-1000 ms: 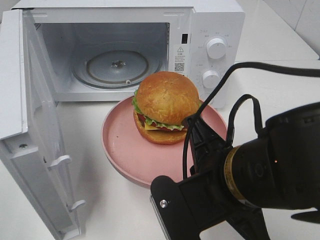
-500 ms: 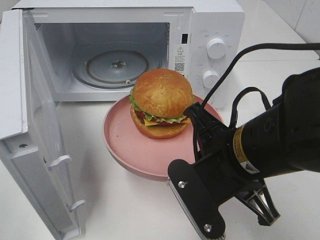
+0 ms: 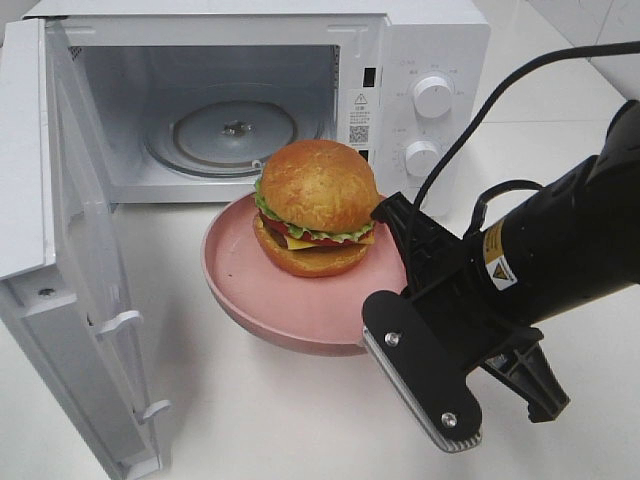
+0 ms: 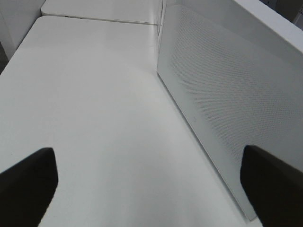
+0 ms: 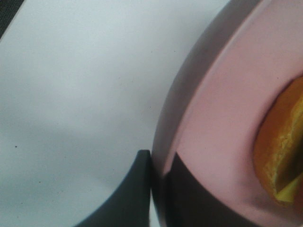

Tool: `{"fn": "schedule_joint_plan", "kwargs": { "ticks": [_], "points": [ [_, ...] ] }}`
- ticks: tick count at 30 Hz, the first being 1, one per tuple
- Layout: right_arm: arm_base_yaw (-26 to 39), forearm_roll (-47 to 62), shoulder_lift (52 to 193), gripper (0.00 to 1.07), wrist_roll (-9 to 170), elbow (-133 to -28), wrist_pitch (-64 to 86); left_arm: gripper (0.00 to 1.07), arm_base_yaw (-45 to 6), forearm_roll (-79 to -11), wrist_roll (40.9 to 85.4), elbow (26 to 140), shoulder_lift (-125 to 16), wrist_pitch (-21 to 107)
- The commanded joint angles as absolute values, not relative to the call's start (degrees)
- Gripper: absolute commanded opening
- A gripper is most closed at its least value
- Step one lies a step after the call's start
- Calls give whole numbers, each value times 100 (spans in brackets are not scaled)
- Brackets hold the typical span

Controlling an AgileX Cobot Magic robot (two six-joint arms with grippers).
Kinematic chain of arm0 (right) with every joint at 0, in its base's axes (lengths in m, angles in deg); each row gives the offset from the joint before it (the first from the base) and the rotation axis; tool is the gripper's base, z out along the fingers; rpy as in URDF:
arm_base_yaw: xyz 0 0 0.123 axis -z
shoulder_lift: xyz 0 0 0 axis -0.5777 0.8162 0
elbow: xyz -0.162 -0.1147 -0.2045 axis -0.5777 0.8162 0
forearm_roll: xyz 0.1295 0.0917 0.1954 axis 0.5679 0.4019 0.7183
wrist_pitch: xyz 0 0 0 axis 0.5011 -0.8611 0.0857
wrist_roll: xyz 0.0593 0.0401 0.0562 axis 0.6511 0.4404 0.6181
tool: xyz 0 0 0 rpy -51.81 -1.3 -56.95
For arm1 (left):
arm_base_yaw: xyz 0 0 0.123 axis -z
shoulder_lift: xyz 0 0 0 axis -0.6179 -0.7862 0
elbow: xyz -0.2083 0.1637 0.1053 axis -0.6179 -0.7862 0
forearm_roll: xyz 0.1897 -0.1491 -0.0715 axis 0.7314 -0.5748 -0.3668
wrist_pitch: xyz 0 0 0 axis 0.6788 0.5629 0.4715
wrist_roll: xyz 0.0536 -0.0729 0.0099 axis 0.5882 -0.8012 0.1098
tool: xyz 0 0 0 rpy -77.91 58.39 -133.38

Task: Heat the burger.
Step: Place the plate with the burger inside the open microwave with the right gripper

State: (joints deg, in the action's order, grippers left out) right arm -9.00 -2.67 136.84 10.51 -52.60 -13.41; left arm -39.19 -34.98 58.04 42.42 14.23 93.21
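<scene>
We pinch the rim of the pink plate [image 3: 260, 290] with our right gripper [image 5: 158, 165], the burger [image 3: 318, 190] sitting on it before the open microwave [image 3: 430, 50], seemingly raised off the table [image 3: 560, 140], our left gripper [image 4: 150, 184] spread wide.

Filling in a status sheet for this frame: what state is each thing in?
microwave door, swung open
turntable, bare
pink plate, held by its rim
burger, whole, upright on the pink plate
right pincer, shut on the pink plate's rim
left pincer, open, holding nothing
</scene>
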Motion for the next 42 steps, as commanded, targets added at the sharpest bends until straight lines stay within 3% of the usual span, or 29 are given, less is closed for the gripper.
{"fn": "schedule_joint_plan", "kwargs": {
  "ticks": [1, 6, 17, 42],
  "points": [
    [-768, -14, 13655, 0, 684, -5369, -986, 98, -3885, -3538, 5804, 4231, 1515, 9315],
    [-613, 329, 13655, 0, 398, -5369, -934, 98, -3885, -3538, 5804, 4231, 1515, 9315],
    [-579, -960, 13661, 0, 1503, -5449, -699, 98, -3885, -3538, 5804, 4231, 1515, 9315],
    [-579, -1011, 14927, 0, 1624, -6675, -682, 98, -3885, -3538, 5804, 4231, 1515, 9315]
  ]
}}
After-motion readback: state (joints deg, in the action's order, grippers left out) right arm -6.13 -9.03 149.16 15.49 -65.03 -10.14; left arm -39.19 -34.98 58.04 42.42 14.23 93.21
